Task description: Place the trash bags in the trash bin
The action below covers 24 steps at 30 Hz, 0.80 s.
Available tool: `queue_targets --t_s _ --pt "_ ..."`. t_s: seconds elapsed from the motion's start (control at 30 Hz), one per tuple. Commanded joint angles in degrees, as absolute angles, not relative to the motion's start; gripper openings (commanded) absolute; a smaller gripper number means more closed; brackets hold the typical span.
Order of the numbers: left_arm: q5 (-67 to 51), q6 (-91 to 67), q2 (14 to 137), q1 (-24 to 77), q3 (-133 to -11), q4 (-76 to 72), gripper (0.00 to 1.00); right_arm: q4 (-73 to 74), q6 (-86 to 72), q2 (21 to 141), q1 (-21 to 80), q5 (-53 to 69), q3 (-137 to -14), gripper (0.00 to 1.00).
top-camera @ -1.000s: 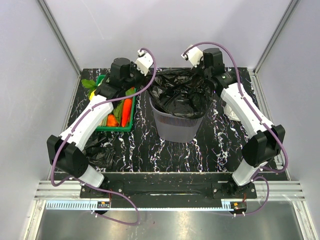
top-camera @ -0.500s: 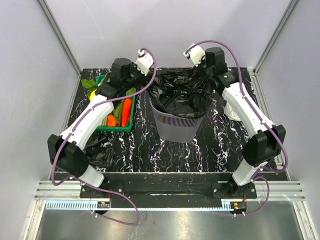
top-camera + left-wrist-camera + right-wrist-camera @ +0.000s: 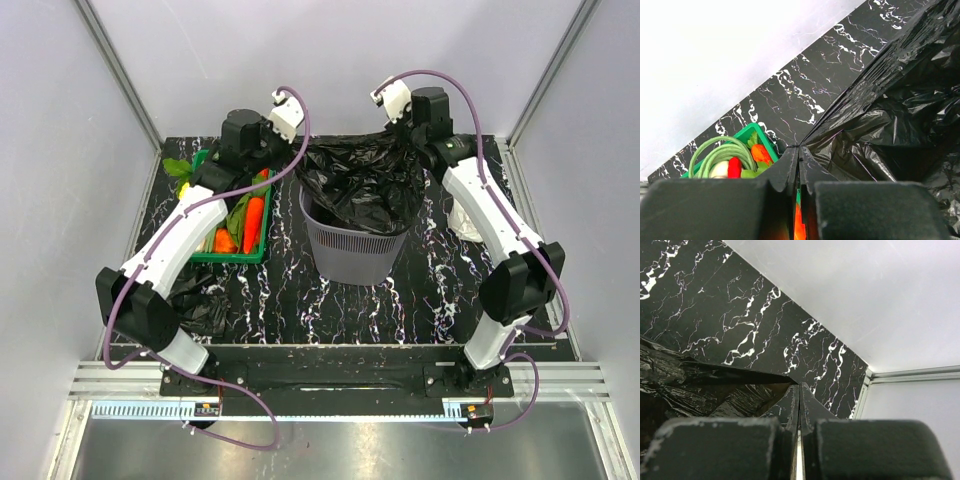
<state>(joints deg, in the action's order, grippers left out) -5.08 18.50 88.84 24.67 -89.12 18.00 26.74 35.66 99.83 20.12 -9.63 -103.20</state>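
Your left arm [image 3: 185, 235] and right arm [image 3: 490, 215] match: white shell links, chunky black joint housings. Each carries a purple cable [image 3: 306, 128] from its base at the table's [image 3: 420, 300] near edge to the wrist. Each wrist has a small white camera block [image 3: 283, 108]. The left gripper [image 3: 799, 152] and right gripper [image 3: 800, 389] have matte black wedge fingers [image 3: 785, 172].

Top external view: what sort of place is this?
Most likely a lab robot cell: plain white walls on aluminium posts, a marble-patterned table, and staged props, a vegetable crate and trash bin.
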Motion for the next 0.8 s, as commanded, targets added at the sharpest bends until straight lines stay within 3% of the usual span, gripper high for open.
queue_targets --t_s 0.0,0.77 --pt "-1.94 16.79 89.12 24.61 -91.15 14.24 0.04 24.7 33.75 100.72 19.6 -10.64 -106.35 0.03" --pt "-2.81 18.72 91.49 24.7 -90.7 23.64 0.0 28.39 34.19 102.13 19.42 -7.03 -104.59 0.1"
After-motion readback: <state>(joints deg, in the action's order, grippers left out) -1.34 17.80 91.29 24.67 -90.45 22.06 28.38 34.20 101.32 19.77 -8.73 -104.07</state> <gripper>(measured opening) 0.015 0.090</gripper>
